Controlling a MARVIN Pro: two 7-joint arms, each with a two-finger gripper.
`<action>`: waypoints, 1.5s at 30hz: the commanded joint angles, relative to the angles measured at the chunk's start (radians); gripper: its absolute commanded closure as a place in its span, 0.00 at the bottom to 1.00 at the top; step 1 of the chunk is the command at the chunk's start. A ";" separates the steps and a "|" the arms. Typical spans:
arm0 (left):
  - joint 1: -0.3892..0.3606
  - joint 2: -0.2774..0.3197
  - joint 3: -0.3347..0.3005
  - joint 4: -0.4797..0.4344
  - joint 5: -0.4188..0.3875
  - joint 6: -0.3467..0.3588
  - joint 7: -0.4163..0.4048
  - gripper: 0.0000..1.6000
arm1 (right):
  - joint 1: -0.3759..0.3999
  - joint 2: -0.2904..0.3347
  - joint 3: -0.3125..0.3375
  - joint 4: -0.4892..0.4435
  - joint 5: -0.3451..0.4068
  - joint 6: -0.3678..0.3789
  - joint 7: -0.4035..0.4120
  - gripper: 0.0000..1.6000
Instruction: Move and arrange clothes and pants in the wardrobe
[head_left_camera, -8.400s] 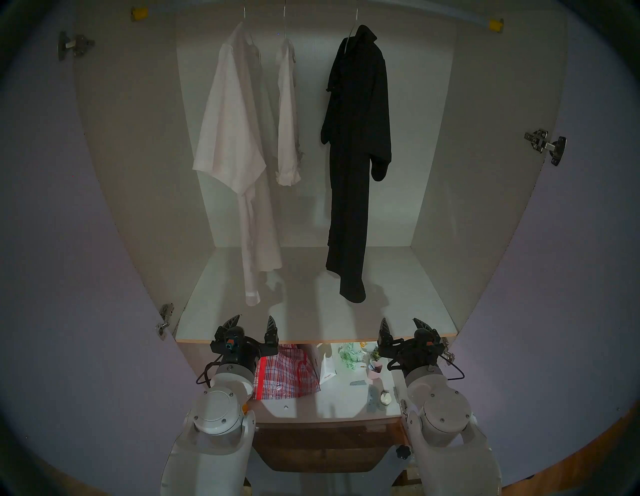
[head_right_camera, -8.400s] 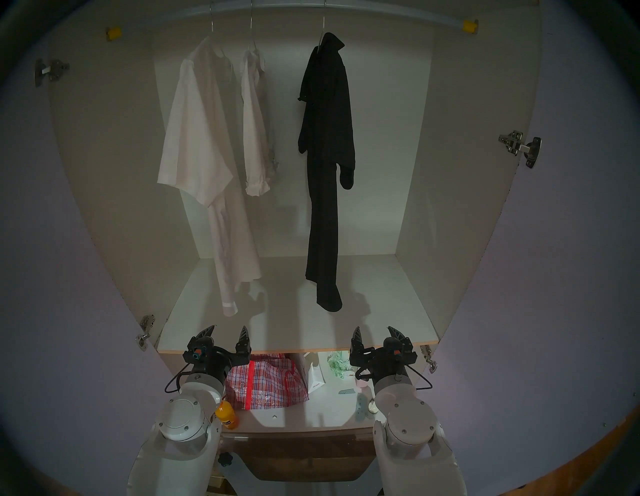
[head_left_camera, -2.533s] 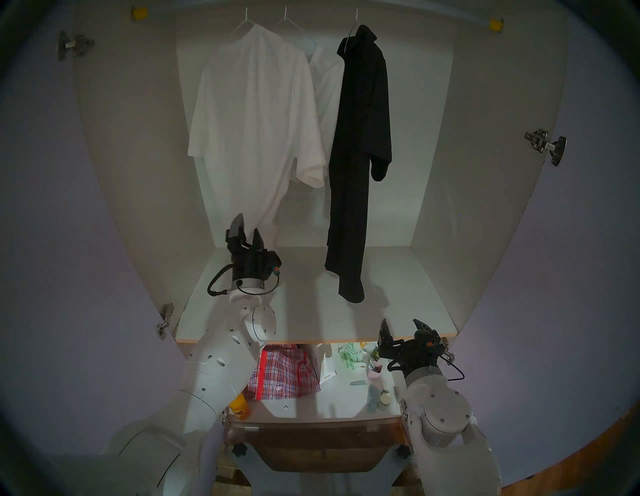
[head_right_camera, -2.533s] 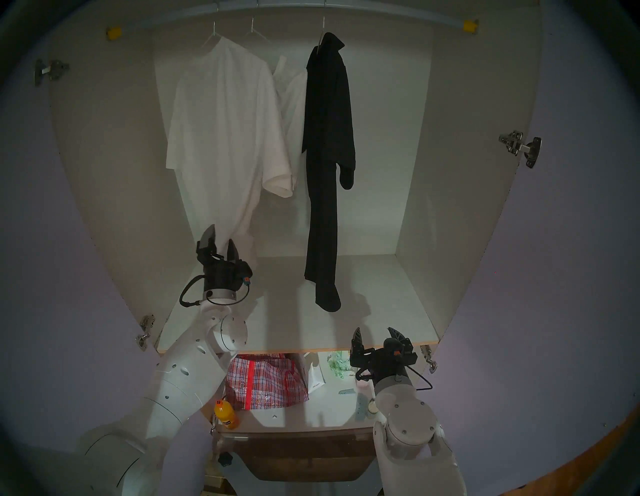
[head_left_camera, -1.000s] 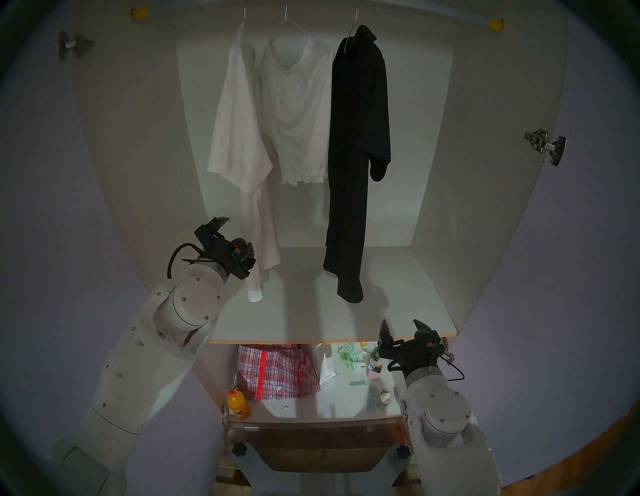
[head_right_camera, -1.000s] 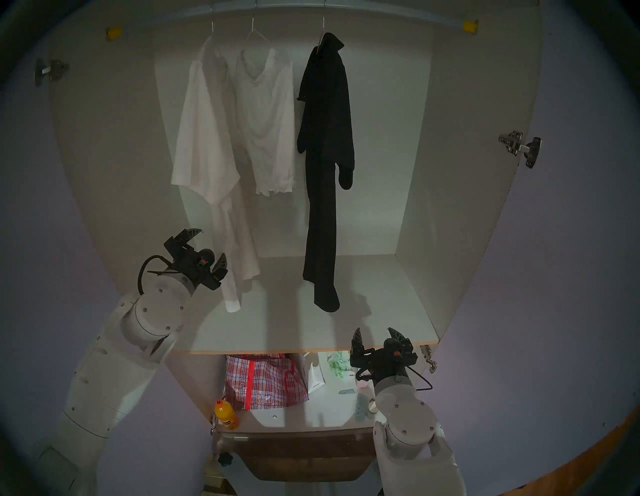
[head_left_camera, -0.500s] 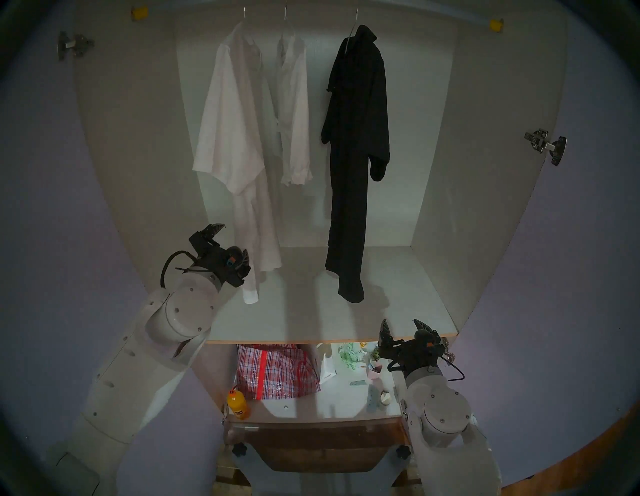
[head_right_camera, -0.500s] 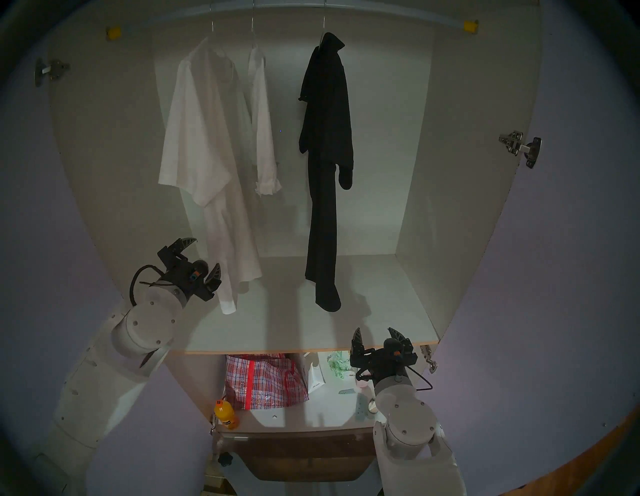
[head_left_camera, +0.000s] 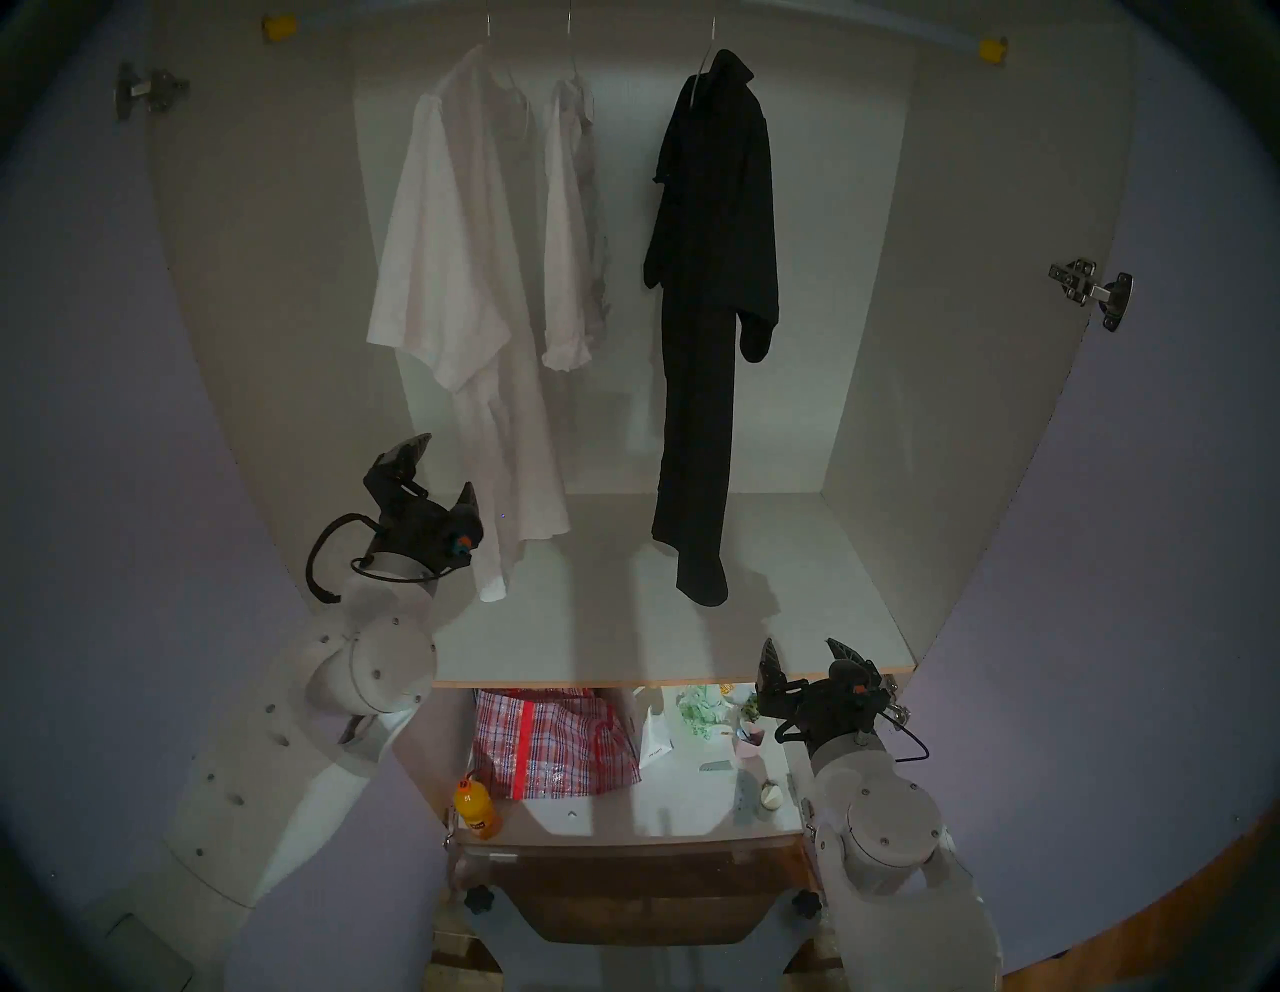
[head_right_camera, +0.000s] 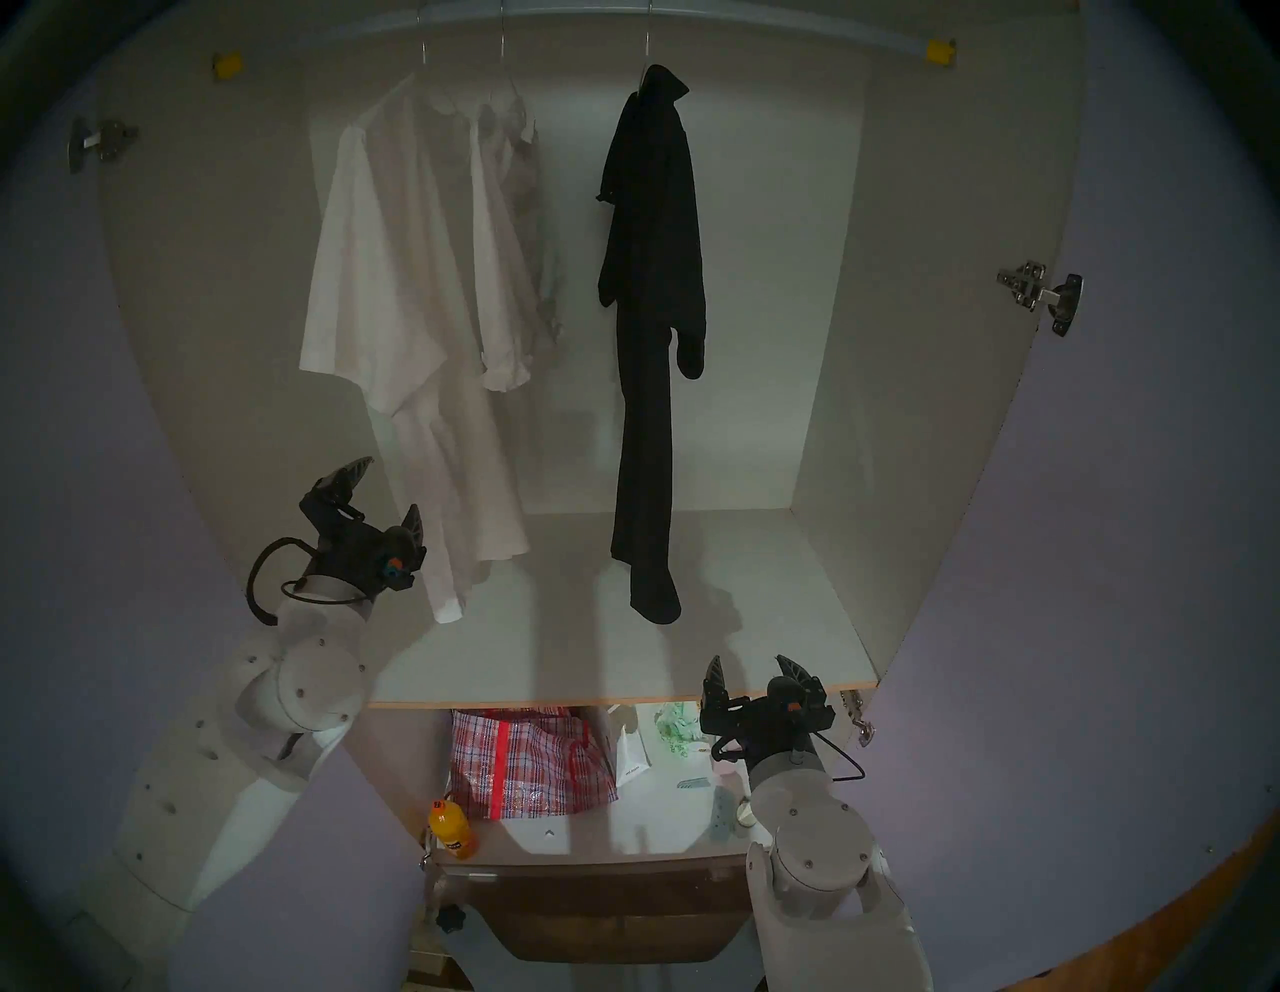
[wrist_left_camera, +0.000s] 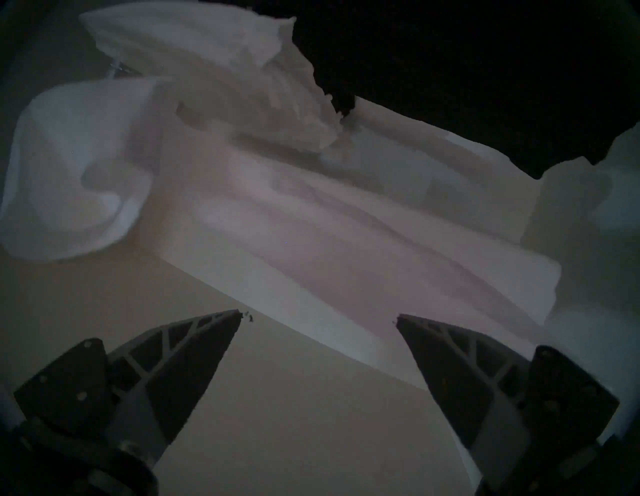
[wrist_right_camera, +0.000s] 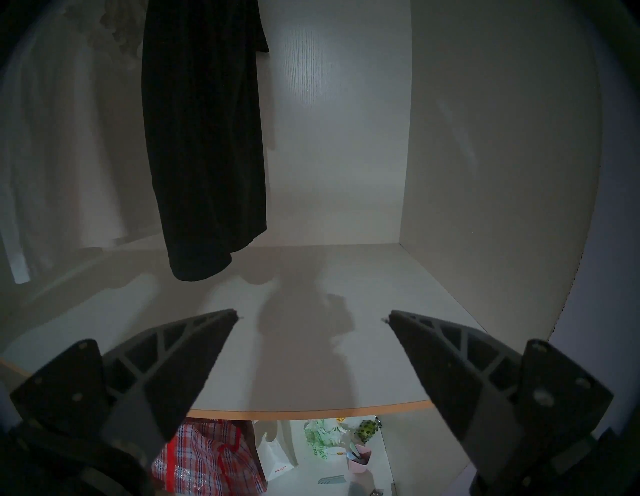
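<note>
In the wardrobe, three clothes hang on wire hangers from the rail (head_left_camera: 900, 33). They are a large white shirt (head_left_camera: 443, 263) on the left, a small white blouse (head_left_camera: 568, 242) beside it, and a long black garment (head_left_camera: 713, 277) further right. My left gripper (head_left_camera: 440, 474) is open and empty. It stands just left of the white shirt's hanging tail, close to the wardrobe's left wall. The left wrist view shows the shirt (wrist_left_camera: 311, 225) right beyond the spread fingers. My right gripper (head_left_camera: 801, 648) is open and empty at the front edge of the shelf (head_left_camera: 623, 623).
The lilac doors (head_left_camera: 104, 485) stand open on both sides. Under the shelf sit a red plaid bag (head_left_camera: 554, 741), an orange bottle (head_left_camera: 476, 807), a white paper bag (head_left_camera: 654, 738), a pink cup (head_left_camera: 749, 738) and small items.
My left arm has risen beside the white shirt and its wrist has turned. The white shirt and blouse have swung from facing front back to nearly edge-on. The right arm has not moved.
</note>
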 joint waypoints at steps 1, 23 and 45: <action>-0.098 -0.052 0.027 0.064 0.046 0.023 0.031 0.00 | 0.009 -0.003 -0.002 -0.026 0.002 -0.005 0.001 0.00; 0.025 0.103 -0.106 -0.116 -0.013 0.079 -0.228 0.00 | 0.009 -0.004 -0.002 -0.027 0.001 -0.004 0.002 0.00; -0.152 -0.025 -0.012 0.085 0.091 0.108 -0.120 0.00 | 0.009 -0.005 -0.001 -0.027 0.001 -0.005 0.002 0.00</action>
